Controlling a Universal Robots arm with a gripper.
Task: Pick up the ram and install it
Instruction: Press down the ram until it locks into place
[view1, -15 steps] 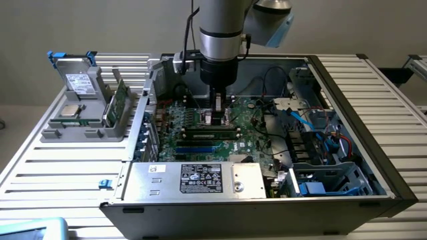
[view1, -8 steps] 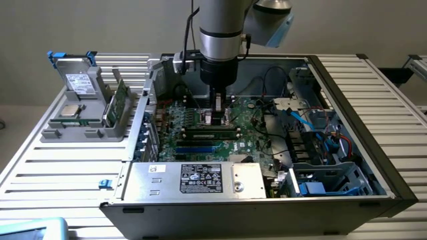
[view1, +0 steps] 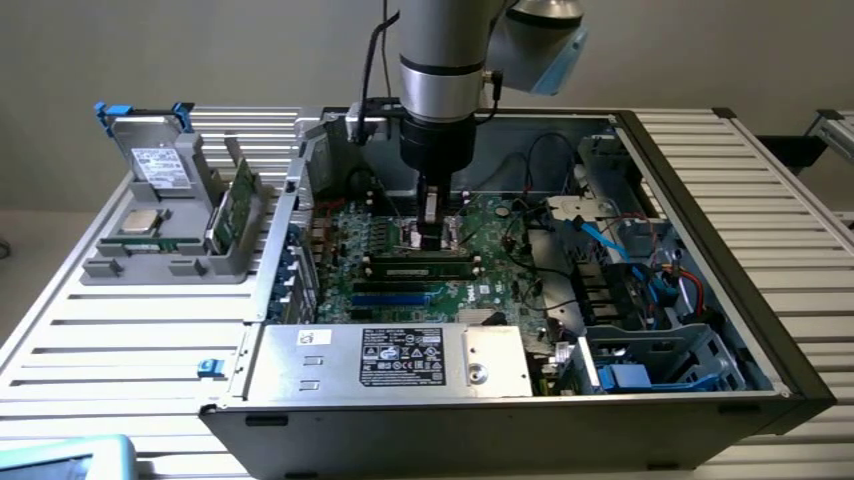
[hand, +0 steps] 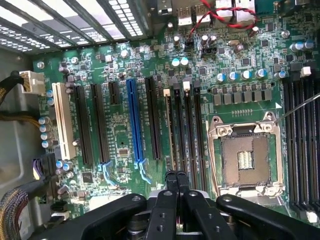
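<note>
Tool (hand: 176, 181) fingers together, nothing visibly held, over the motherboard (hand: 120, 135) memory slots; ram (view1: 424, 266) seated in a slot below it.

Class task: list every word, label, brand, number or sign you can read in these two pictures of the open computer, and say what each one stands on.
No text reads clearly.
Black label on the power supply: white print, too small to read.
White sticker on the same supply: a mark, unreadable.
White label on the drive in the grey holder: blurred.
Motherboard markings: too fine to read.
</note>
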